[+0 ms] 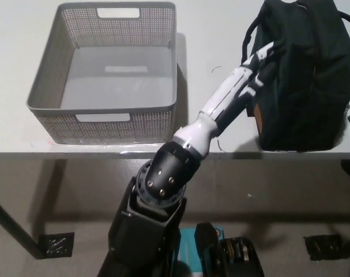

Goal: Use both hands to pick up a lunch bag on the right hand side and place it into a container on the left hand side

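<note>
White tabletop [221,34] is carrying the scene as the left hand [252,72] is reaching across it, moving in the air in front of the left part of the bag [304,75] with its fingers laid out straight, gripping nothing. Dark and upright, the bag is sitting at the tabletop's right end. Well apart, at the left, a grey basket [108,124] is standing.

A single head view looks steeply down from above the table's [209,34] near edge — tabletop filling the upper half (floor [59,190] below), at moderate range.
</note>
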Available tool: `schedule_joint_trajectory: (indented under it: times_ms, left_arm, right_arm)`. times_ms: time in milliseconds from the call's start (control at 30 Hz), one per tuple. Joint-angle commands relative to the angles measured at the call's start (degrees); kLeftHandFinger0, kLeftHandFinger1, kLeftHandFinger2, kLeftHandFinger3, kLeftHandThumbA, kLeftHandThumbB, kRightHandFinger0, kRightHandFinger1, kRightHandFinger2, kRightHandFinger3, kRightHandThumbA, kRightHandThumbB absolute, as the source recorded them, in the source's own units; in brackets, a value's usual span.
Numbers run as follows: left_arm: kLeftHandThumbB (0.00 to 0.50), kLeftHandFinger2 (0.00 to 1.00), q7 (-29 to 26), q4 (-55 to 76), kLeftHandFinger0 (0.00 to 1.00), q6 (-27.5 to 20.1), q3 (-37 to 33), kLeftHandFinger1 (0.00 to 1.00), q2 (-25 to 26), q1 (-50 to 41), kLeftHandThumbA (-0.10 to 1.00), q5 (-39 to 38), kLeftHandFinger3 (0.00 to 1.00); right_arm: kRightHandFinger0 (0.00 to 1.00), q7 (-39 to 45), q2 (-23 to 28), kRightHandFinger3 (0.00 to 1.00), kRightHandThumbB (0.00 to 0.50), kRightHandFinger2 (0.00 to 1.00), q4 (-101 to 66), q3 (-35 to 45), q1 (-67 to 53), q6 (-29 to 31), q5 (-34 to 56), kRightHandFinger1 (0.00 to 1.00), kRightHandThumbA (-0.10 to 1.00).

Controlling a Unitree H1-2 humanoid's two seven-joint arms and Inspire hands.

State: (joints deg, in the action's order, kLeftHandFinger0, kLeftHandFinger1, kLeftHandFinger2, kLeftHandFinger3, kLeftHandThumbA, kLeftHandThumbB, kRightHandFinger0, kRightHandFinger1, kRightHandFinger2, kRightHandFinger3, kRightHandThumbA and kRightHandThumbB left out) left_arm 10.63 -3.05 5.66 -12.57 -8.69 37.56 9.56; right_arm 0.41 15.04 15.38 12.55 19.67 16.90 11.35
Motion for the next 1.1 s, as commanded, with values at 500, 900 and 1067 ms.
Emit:
schedule_joint_trajectory:
  times_ms: [500,900,1067]
  left_arm:
    - [0.383,1.0,-3.1,-22.7,1.0,1.8,7.9,1.0,0.0,21.6,1.0,-3.8,1.0]
    - [0.488,1.0,-5.3,-26.3,1.0,5.0,13.7,1.0,0.5,22.9,1.0,-6.9,1.0]
    - [0.481,1.0,-7.0,-29.9,1.0,2.4,15.4,1.0,1.6,24.0,1.0,-7.0,1.0]
  right_arm:
    - [1.0,8.1,3.5,1.0,0.337,1.0,11.9,3.1,17.1,-4.5,10.9,1.0,1.0]
    - [1.0,10.9,2.9,1.0,0.287,1.0,14.0,3.8,16.0,-5.6,13.7,1.0,1.0]
    - [1.0,11.1,3.2,1.0,0.361,1.0,15.6,4.1,16.6,-5.3,13.7,1.0,1.0]
